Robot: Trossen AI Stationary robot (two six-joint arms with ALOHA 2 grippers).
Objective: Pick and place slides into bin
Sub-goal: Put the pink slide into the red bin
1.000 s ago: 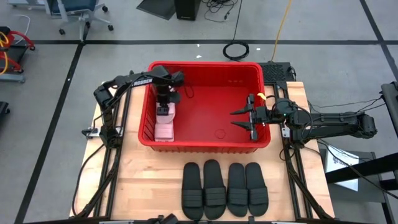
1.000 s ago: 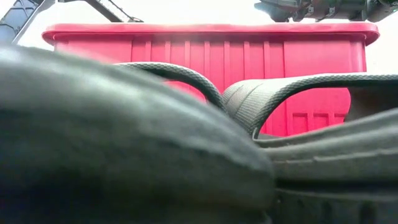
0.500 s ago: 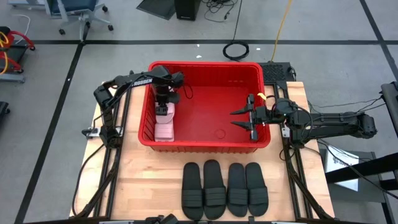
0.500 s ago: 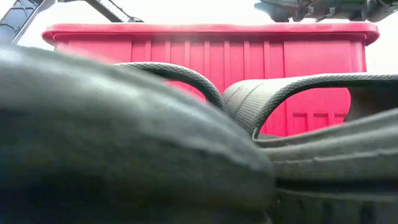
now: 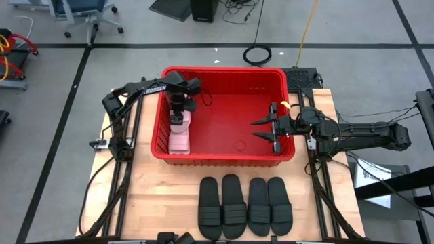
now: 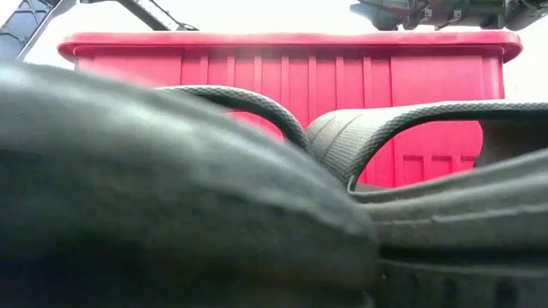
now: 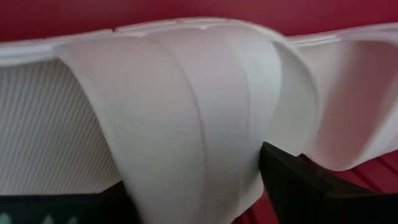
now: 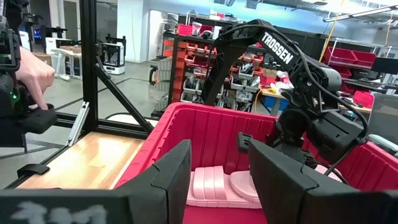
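Note:
The red bin (image 5: 224,70) stands at the middle of the table. Two white slides (image 5: 180,137) lie along its left wall, one partly on the other; they look pink in the right wrist view (image 8: 214,185). My left gripper (image 5: 178,116) points down into the bin and is shut on the upper white slide (image 7: 186,112). My right gripper (image 5: 255,129) hangs level over the bin's right part, open, with nothing between its fingers. Several black slides (image 5: 245,207) lie side by side, soles down, on the table near its front edge. My left gripper has the white slide's wide strap (image 7: 205,143) between its two fingers, one finger (image 7: 292,183) at each edge of the strap. The fingers come from above, pointing down. The slide lies in the bin on the other white slide.
The low view is mostly filled by the black slides' straps (image 6: 257,104), with the bin's near wall (image 6: 291,73) behind them. Beyond the table's front edge a person's hand (image 8: 31,74) rests on a dark device. Bare wood shows on the table (image 5: 169,176) before the bin.
My left gripper has tipped a little at the wrist while staying at the same place in the bin. The white slides lie where they were.

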